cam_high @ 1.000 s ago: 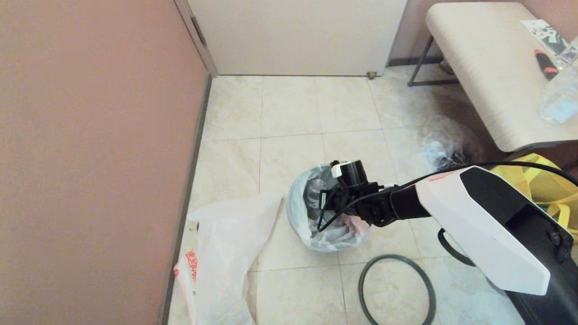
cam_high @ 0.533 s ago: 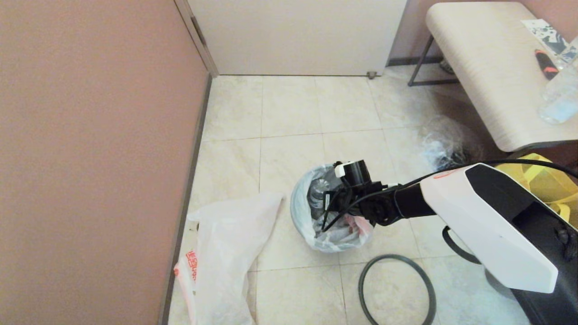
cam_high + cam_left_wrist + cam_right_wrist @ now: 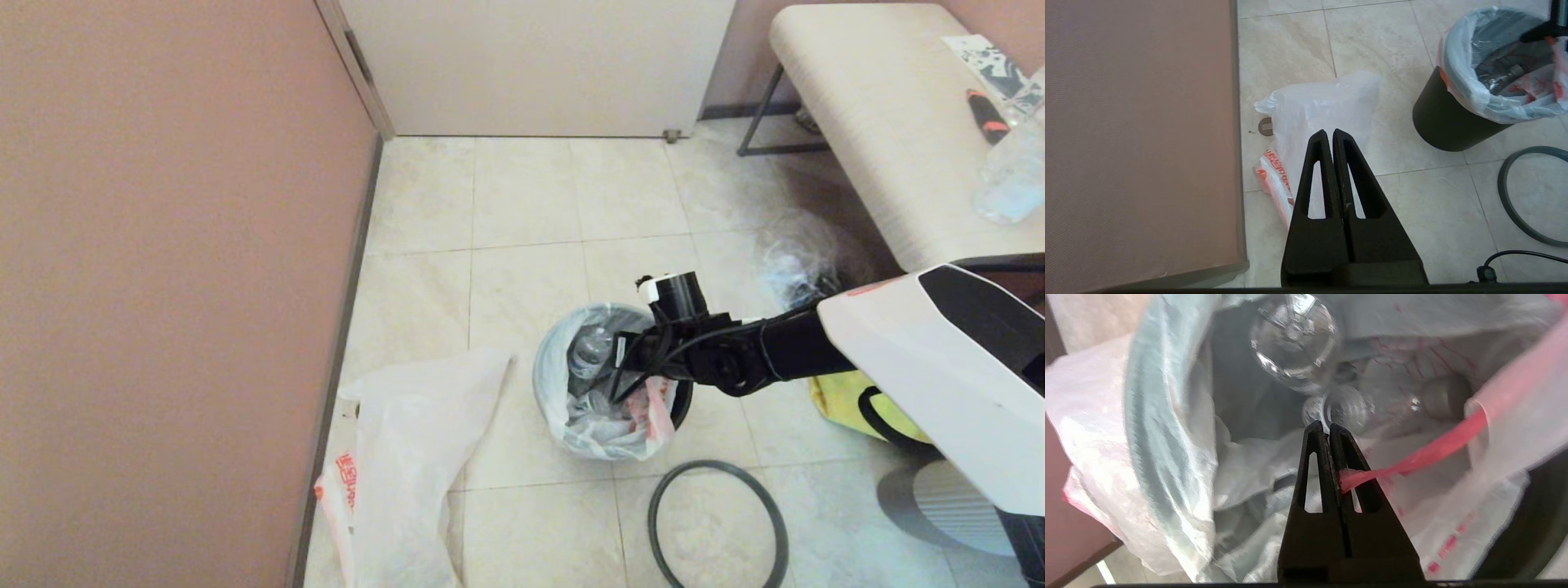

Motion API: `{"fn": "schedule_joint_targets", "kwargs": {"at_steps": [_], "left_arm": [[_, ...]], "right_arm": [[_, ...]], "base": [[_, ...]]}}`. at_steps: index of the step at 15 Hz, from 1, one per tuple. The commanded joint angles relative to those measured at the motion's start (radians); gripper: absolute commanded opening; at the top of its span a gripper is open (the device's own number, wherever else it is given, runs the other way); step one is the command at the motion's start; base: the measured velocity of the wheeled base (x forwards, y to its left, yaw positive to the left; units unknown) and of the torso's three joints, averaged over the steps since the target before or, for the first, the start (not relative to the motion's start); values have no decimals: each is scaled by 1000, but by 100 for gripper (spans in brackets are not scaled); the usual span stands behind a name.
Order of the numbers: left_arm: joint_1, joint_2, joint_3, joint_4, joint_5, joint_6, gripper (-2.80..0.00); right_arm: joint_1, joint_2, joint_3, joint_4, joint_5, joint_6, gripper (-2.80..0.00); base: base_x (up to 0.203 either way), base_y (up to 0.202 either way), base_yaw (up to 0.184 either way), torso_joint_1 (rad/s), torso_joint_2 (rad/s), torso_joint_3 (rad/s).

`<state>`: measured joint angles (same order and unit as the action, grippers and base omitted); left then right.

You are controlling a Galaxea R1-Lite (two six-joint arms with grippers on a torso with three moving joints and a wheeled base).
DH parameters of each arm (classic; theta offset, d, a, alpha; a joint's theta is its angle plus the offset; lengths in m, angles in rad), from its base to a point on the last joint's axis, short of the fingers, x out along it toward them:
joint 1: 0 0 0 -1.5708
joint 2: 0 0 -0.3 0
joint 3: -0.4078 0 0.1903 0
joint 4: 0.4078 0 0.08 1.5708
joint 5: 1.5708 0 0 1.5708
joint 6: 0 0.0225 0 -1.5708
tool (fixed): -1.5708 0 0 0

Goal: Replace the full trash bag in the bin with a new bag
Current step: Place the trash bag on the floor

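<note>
Since a second ago, the right claw has swung rightward over the bin, pinched on a red handle of the full trash bag inside it. Left claw hangs closed and empty above the new bag, which lies flat on the floor near the hoop.

The right arm has a glossy white shell with a black panel and a small red-orange mark on its upper edge. Toward frame centre it narrows to a matte black forearm and knuckle, with thin black cables looping around the wrist. A black cylinder with a white tab sits atop it. Each gripper's fingers are matte black triangles with slotted cut-outs.
</note>
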<state>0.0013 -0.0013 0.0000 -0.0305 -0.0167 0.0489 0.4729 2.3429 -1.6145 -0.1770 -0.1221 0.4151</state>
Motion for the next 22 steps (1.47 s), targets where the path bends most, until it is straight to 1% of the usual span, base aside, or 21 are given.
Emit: {"fn": "schedule_joint_targets", "kwargs": {"at_steps": [1, 5, 10, 12, 14, 15, 16, 17, 18, 19, 20, 21, 22], "left_arm": [[0, 1, 12, 0, 0, 0, -280], [0, 1, 12, 0, 0, 0, -280], [0, 1, 12, 0, 0, 0, -280], [0, 1, 12, 1, -5, 16, -280], [0, 1, 12, 5, -16, 30, -280], [-1, 5, 10, 9, -31, 63, -280], [1, 5, 8, 8, -44, 142, -280], [2, 1, 4, 7, -55, 168, -280], [2, 26, -25, 8, -54, 167, -280], [0, 80, -76, 6, -53, 150, -280], [-3, 170, -155, 7, -58, 120, -280], [-11, 293, -230, 9, -89, 107, -280], [-18, 425, -288, 12, -134, 112, -280]], "right_arm": [[-18, -11, 24, -5, -3, 2, -280], [-51, -7, 47, -27, -2, 3, -280], [-42, -24, 44, -29, 2, -1, -280], [-30, -25, 45, -29, 0, -1, -280], [-34, -24, 47, -27, -1, -1, -280], [-39, -24, 48, -27, -1, -1, -280], [-44, -24, 48, -25, -1, -1, -280], [-48, -25, 50, -24, -1, -3, -280], [-51, -25, 50, -24, -1, -13, -280], [-51, -25, 51, -24, -1, -16, -280], [-52, -31, 54, -24, -2, -16, -280], [-51, -43, 59, -24, -1, -14, -280], [-51, -49, 60, -23, -1, -13, -280]], "base": [[0, 0, 0, 0, 0, 0], [0, 0, 0, 0, 0, 0], [0, 0, 0, 0, 0, 0], [0, 0, 0, 0, 0, 0], [0, 0, 0, 0, 0, 0], [0, 0, 0, 0, 0, 0], [0, 0, 0, 0, 0, 0], [0, 0, 0, 0, 0, 0], [0, 0, 0, 0, 0, 0], [0, 0, 0, 0, 0, 0], [0, 0, 0, 0, 0, 0], [0, 0, 0, 0, 0, 0], [0, 0, 0, 0, 0, 0]]}}
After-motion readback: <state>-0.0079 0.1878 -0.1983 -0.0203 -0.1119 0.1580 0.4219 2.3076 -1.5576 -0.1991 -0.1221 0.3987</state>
